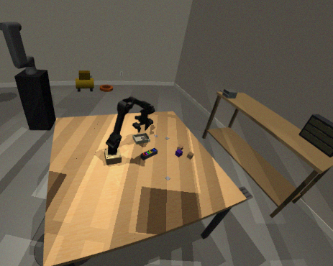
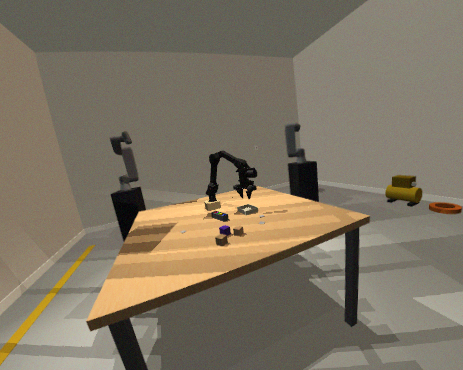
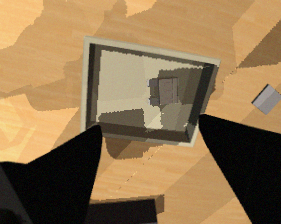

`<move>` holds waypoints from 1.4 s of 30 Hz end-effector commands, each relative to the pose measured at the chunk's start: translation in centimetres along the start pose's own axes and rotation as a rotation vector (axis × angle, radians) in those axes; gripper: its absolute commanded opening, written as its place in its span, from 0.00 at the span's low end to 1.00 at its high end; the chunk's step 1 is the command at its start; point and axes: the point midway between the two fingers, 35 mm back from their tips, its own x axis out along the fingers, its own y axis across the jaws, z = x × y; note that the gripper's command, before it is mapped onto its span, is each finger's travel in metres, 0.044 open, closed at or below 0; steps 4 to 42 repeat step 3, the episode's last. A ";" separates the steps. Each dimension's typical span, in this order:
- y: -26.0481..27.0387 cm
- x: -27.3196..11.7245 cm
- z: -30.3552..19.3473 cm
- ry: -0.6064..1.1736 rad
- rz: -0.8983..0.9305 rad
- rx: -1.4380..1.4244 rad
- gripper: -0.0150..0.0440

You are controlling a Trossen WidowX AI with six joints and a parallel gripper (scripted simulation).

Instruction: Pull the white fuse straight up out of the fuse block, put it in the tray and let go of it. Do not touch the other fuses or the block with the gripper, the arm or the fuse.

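Note:
The white fuse (image 3: 168,91), greyish in the shade, lies on its side on the floor of the tray (image 3: 84,85) (image 1: 142,142) (image 2: 247,213), towards the tray's right wall in the wrist view. My gripper (image 3: 150,126) (image 1: 143,128) (image 2: 246,196) is open and empty, above the tray, with its fingertips wide apart and clear of the fuse. The black fuse block (image 1: 149,154) (image 2: 220,216) stands on the table beside the tray, with several coloured fuses in it. They are too small to tell apart in the top and exterior views.
A purple cube (image 1: 178,153) (image 2: 225,230) and two brown cubes, one of them here (image 1: 190,155) (image 2: 221,240), stand beyond the block. Small flat grey pieces lie about on the table, one of them (image 3: 267,99) near the tray.

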 end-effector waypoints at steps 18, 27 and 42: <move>0.0 0.0 0.0 0.000 0.000 0.000 0.81; 0.0 0.0 0.0 0.000 0.000 0.000 0.81; 0.0 0.0 0.0 0.000 0.000 0.000 0.81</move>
